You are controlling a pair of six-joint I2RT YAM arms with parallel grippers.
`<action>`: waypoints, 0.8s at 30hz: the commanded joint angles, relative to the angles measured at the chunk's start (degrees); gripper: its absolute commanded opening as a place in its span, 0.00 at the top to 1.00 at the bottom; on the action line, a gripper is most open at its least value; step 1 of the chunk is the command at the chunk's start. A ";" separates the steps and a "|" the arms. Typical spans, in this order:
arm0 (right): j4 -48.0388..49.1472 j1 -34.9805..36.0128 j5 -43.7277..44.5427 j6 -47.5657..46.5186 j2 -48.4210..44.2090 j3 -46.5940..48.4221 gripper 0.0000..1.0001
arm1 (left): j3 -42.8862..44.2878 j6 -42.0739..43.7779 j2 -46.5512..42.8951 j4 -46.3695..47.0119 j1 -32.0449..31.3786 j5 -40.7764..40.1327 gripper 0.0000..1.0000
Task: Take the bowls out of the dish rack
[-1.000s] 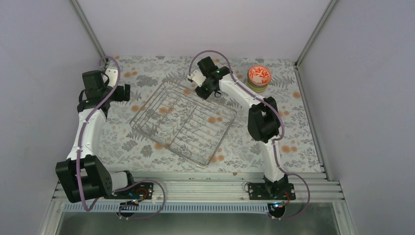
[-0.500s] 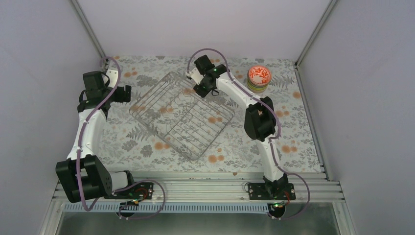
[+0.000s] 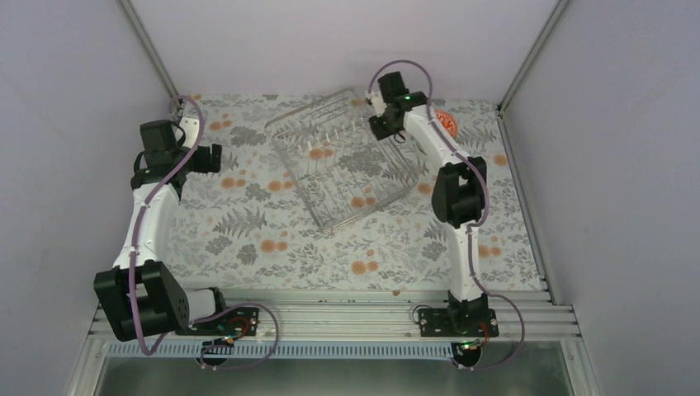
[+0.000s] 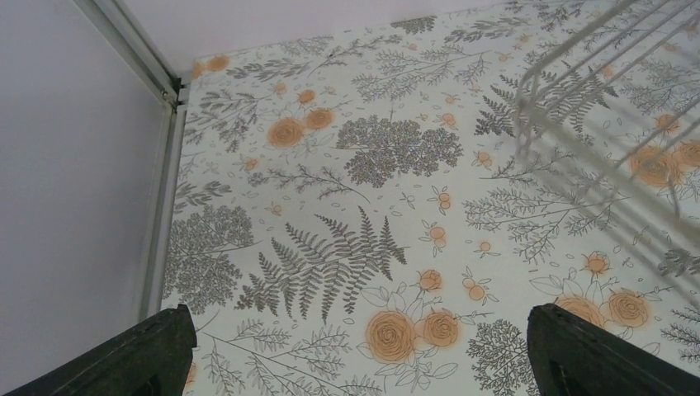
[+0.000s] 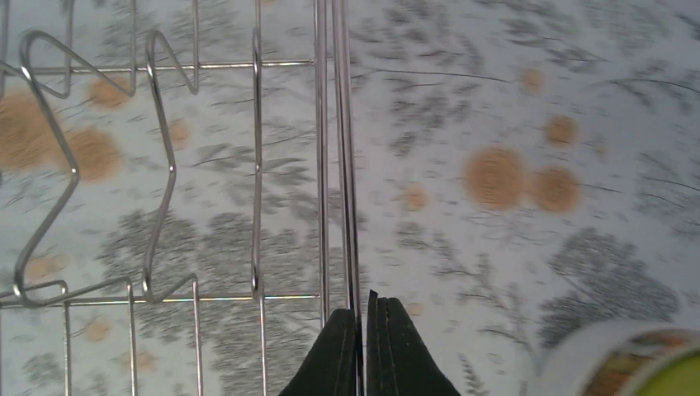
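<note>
The silver wire dish rack (image 3: 342,157) has no bowls in it and hangs tilted over the back middle of the table. My right gripper (image 3: 377,110) is shut on the rack's rim wire, which runs between its jaws in the right wrist view (image 5: 361,330). The rack also shows there (image 5: 165,165) and in the left wrist view (image 4: 603,82). The stacked bowls (image 3: 446,123) stand at the back right, mostly hidden behind my right arm. Their edge, with the orange-red patterned one above the yellow-green one, shows in the right wrist view (image 5: 627,363). My left gripper (image 3: 210,157) is open and empty at the back left (image 4: 355,355).
The floral tablecloth (image 3: 272,239) covers the table. Enclosure walls and metal corner posts (image 3: 148,49) close in the back and sides. The rail with the arm bases (image 3: 330,318) runs along the near edge.
My right gripper has lifted the rack and swung it toward the back right, turning it. My arm now covers most of the bowl stack. The left arm has not moved.
</note>
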 commanded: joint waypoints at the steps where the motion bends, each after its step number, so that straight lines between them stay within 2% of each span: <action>1: 4.06 -3.58 0.12 3.84 -1.14 3.47 0.96 | 0.56 -0.31 0.59 -0.52 0.19 1.20 0.00; 10: 3.95 -4.83 -4.35 4.71 -2.10 1.37 0.96 | 1.05 -0.37 0.62 -1.01 0.18 1.54 0.00; 12: 3.84 -4.83 -5.63 3.81 -2.60 0.90 0.90 | 1.09 -0.32 0.64 -1.06 0.19 1.50 0.00; 14: 3.74 -4.81 -6.90 2.98 -3.15 0.60 0.77 | 1.09 -0.28 0.65 -1.01 0.19 1.57 0.00; 15: 3.53 -4.86 -7.37 2.53 -3.34 0.68 0.73 | 1.09 -0.29 0.72 -1.04 0.19 1.58 0.00; 20: 1.41 -4.12 -13.16 -3.07 -6.00 -0.81 0.62 | 1.04 -0.24 0.82 -0.99 0.18 1.49 0.00; 24: -1.19 -0.64 -16.22 -11.83 -11.28 -7.18 0.59 | 1.00 -0.21 0.83 -0.84 0.18 1.31 0.00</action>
